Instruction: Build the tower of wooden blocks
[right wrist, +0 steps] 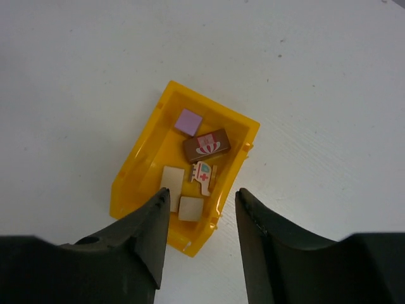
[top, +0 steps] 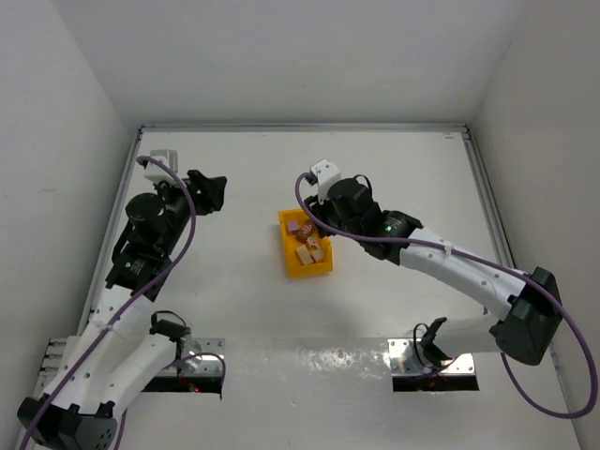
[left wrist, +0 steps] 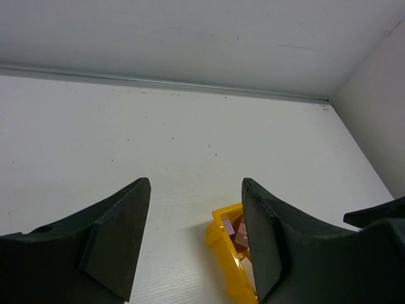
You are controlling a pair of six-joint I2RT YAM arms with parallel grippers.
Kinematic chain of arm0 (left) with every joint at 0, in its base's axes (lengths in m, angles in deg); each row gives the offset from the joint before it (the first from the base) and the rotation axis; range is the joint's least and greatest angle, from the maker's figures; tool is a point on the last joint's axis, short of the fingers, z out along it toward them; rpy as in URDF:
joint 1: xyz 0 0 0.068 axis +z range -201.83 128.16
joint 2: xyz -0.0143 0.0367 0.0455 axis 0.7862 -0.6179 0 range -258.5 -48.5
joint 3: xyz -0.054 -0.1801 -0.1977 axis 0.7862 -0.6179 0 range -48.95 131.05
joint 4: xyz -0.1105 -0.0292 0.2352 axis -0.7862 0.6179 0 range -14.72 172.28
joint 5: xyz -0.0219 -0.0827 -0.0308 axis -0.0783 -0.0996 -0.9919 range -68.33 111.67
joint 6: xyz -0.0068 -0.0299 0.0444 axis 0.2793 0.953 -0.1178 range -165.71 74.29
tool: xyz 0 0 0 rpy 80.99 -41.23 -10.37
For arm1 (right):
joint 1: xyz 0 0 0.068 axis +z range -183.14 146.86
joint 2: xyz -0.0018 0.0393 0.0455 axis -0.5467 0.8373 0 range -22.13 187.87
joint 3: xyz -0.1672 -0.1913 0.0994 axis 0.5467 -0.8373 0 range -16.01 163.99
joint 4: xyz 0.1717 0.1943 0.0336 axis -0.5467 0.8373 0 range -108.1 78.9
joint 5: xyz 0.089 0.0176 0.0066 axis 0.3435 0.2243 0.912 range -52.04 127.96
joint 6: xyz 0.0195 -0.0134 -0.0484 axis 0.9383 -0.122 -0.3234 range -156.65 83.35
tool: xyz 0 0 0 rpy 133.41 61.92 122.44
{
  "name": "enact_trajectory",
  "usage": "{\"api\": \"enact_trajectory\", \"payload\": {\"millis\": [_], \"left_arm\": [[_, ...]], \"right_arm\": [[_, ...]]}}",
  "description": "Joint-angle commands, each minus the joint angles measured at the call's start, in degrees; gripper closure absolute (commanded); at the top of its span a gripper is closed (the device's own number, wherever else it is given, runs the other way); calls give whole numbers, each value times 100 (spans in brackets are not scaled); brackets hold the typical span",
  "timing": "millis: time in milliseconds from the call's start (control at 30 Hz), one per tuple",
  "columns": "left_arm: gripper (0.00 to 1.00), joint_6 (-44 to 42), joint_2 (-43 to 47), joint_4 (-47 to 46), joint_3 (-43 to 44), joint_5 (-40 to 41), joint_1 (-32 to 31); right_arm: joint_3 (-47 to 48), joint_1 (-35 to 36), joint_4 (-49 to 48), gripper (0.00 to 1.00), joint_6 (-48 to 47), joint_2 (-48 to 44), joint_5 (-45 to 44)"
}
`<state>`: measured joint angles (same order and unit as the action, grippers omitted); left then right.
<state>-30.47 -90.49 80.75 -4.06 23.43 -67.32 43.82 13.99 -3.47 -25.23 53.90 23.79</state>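
Five wood blocks [right wrist: 207, 145] were contained in the yellow bin [right wrist: 136, 166]; right jaws were held open above it, left jaws wide.

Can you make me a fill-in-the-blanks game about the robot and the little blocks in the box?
1. The bin holding all the wooden blocks is coloured ___.
2. It has ___ blocks inside.
3. The right gripper hangs above the bin with its jaws ___.
4. The left gripper holds ___.
Missing words: yellow, five, open, nothing.
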Motion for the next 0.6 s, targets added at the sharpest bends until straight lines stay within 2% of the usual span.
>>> {"api": "enact_trajectory", "payload": {"millis": [0,67,100,133,200,300,333,367,400,433,467,567], "left_arm": [[43,-39,113,-134,-15,70,72],[43,13,122,-126,-23,227,72],[43,40,113,-117,-23,307,72],[44,66,113,-108,3,351,72],[51,92,130,-99,3,447,81],[75,93,157,-117,-23,501,81],[94,84,157,-117,-23,492,81],[100,75,166,-108,-32,509,81],[100,84,183,-108,-41,536,81],[100,66,192,-108,-58,536,81],[100,66,201,-108,-59,536,81],[100,75,183,-108,-41,518,81]], "right_arm": [[195,59,13,54,-70,-1,-261],[248,59,48,56,-35,70,-209],[292,68,66,63,-26,105,-182],[336,85,57,83,9,201,-156],[415,111,83,100,71,350,-42],[643,260,206,100,167,789,-50],[765,305,268,100,194,912,-76],[828,340,286,96,246,1166,-85],[872,384,321,82,281,1290,-86],[977,393,373,74,386,1544,-94],[1073,410,417,58,439,1668,-120],[1214,454,435,42,615,2089,-86]]}}
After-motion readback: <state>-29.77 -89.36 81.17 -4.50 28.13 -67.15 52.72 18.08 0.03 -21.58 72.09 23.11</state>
